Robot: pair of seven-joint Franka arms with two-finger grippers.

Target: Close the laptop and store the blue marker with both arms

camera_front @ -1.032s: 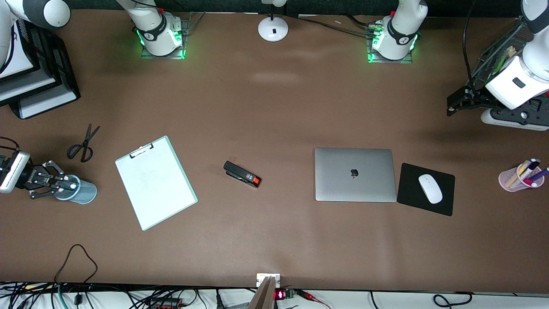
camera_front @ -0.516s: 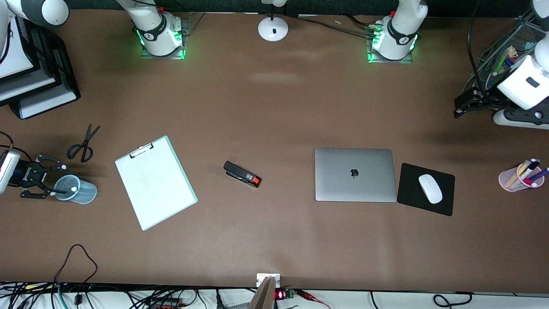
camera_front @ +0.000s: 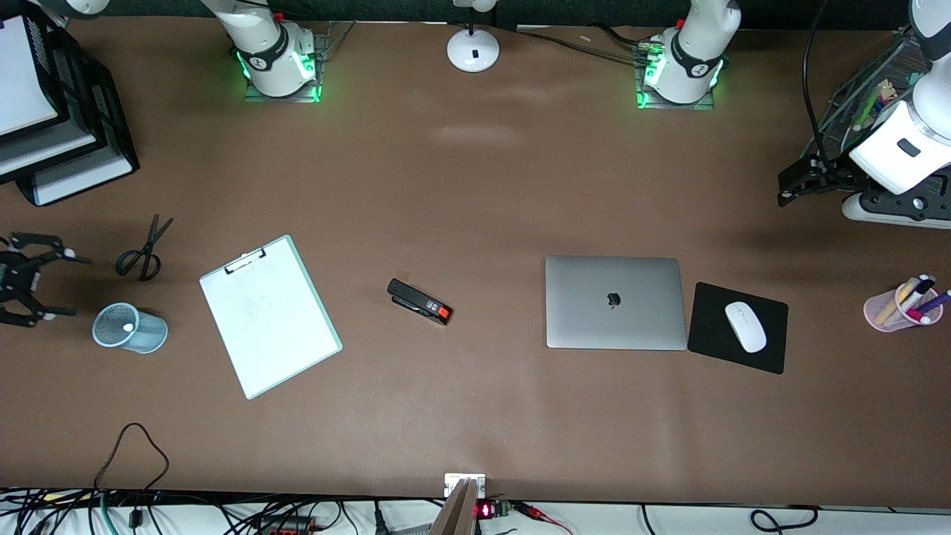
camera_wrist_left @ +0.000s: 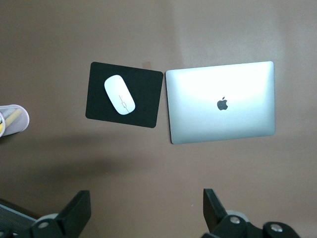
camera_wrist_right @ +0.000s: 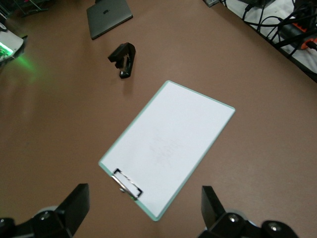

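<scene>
Since a second ago, the right gripper [camera_front: 33, 286] has drawn away from the pale blue mesh cup [camera_front: 131, 328] and now hangs over bare table at the right arm's end, its two fingers spread wide and holding nothing. One whitish marker tip [camera_front: 128, 326] shows inside that cup; the blue marker's body cannot be made out. The left gripper [camera_front: 799, 182] hovers at the left arm's end of the table, near a wire rack [camera_front: 862, 89], and has shifted only slightly; its two fingers [camera_wrist_left: 77, 215] stand apart and empty.

One laptop [camera_front: 614, 302] lies shut and flat, silver lid up with the dark apple logo showing, toward the left arm's end. Just beside it sits one black mouse pad [camera_front: 773, 345] carrying one white mouse [camera_front: 744, 326]. One pink cup of pens [camera_front: 900, 306] stands at that end of the table.

Near the middle lies one black stapler [camera_front: 419, 301] with a red tip. One clipboard [camera_front: 270, 315] with white paper lies between the stapler and the mesh cup. One pair of scissors [camera_front: 145, 249] lies near the cup, farther from the front camera.
</scene>
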